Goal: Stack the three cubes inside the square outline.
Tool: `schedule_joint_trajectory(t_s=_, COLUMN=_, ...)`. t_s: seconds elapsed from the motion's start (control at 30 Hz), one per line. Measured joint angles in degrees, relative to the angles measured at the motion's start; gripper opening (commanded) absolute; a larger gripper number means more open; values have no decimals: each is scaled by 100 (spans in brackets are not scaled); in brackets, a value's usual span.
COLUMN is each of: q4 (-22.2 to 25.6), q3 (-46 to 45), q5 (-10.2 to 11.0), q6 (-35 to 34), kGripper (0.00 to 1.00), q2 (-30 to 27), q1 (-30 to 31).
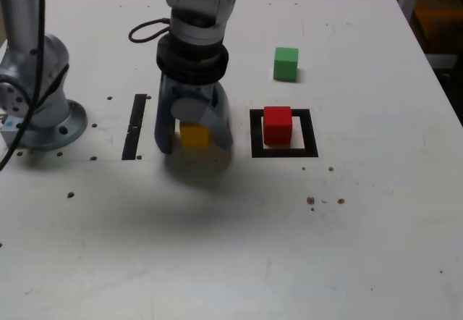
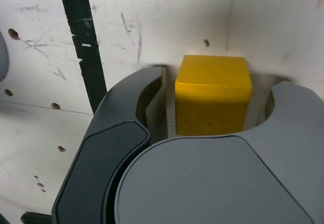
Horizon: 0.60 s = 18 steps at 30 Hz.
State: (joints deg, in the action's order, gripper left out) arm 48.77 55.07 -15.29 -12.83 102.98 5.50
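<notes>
Exterior view first: the gripper (image 1: pixel 194 137) is down at the white table (image 1: pixel 231 247), pointing straight at the surface, with the yellow cube (image 1: pixel 194 136) sitting between its two fingers. Over on the exterior view's right, the red cube (image 1: pixel 277 125) sits inside the square outline (image 1: pixel 283 150), and the green cube (image 1: pixel 286 64) stands alone farther back, well apart from both. A narrow black strip (image 1: pixel 134 126) lies just to the exterior view's left of the gripper. On the wrist view, the yellow cube (image 2: pixel 212 95) sits in the space between the fingers (image 2: pixel 152 102), with a gap showing on both sides, so the jaws are around the cube but a firm squeeze cannot be confirmed. The cube rests on the table.
</notes>
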Motion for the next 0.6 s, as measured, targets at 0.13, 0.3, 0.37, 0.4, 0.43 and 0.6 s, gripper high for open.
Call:
schedule_joint_trajectory(t_s=0.13, q4=-184, q3=6, q5=104, q6=11, kGripper=21, q2=0, q1=0)
schedule_joint_trajectory(t_s=0.3, q4=-204, q3=13, q5=139, q6=12, kGripper=18, q2=-11, q1=0)
schedule_joint_trajectory(t_s=0.37, q4=-189, q3=13, q5=144, q6=12, kGripper=17, q2=-34, q1=0)
schedule_joint_trajectory(t_s=0.4, q4=-164, q3=12, q5=145, q6=12, kGripper=17, q2=-50, q1=0)
schedule_joint_trajectory(t_s=0.43, q4=-139, q3=12, q5=145, q6=12, kGripper=17, q2=-64, q1=0)
schedule_joint_trajectory(t_s=0.6, q4=458, q3=339, q5=313, q6=-122, kGripper=17, q2=-165, q1=0)
